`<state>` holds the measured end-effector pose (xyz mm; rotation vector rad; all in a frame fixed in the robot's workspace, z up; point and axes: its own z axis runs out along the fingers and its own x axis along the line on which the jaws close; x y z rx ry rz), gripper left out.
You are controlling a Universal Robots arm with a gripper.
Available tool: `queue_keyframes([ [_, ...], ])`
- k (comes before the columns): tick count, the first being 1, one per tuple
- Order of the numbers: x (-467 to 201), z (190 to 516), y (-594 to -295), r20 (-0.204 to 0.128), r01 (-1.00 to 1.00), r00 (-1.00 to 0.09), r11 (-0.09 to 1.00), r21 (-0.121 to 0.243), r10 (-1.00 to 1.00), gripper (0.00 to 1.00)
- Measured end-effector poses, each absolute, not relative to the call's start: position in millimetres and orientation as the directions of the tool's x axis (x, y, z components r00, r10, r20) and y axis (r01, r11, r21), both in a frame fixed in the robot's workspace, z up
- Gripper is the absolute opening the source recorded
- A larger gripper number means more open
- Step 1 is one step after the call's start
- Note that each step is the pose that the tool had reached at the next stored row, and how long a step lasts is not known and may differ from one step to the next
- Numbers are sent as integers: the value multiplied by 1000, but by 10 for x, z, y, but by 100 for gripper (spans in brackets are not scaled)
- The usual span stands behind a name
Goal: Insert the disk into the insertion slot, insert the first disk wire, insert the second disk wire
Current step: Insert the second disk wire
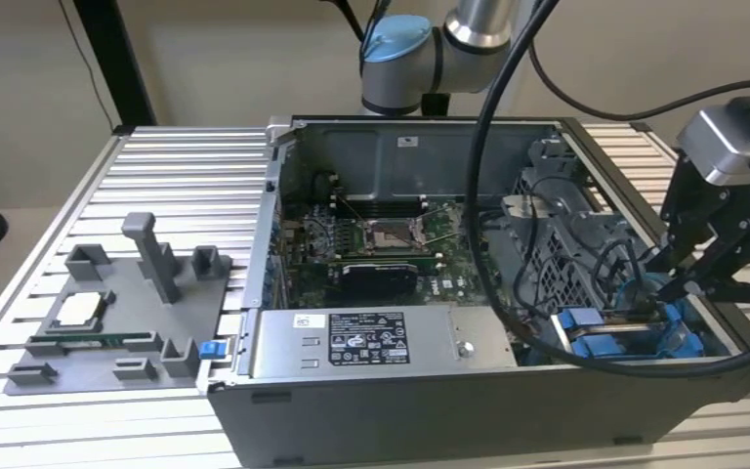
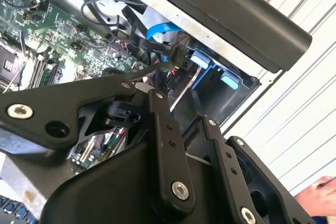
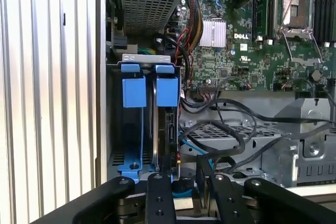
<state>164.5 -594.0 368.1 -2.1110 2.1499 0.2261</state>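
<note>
The disk (image 3: 169,129) stands on edge, seated in the insertion slot (image 3: 167,91), a grey bay with blue tabs at the case's corner. A second blue carrier (image 3: 134,92) sits beside it. My gripper (image 3: 189,183) hangs just above the disk's open end; in the exterior view the gripper (image 1: 668,288) reaches into the bay (image 1: 597,337) at that view's right. A black wire connector (image 2: 177,57) with a black wire lies close ahead of the gripper (image 2: 184,109), at the disk's end, with a blue wire (image 2: 157,29) beside it. Whether the connector is plugged in is unclear.
The open computer case (image 1: 414,410) rests on a ribbed aluminium table (image 1: 167,176). A grey power-supply box (image 1: 349,342) and the motherboard (image 1: 375,244) lie inside, with loose black cables (image 3: 231,124) near the bay. A grey fixture (image 1: 114,322) stands at the exterior view's left. A hand (image 2: 320,192) shows at the table edge.
</note>
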Motion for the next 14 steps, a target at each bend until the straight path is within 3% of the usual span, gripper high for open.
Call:
queue_keyframes([
  [14,1865,3826,-5941,-192,-1000,-15,9,30,-981,100],
])
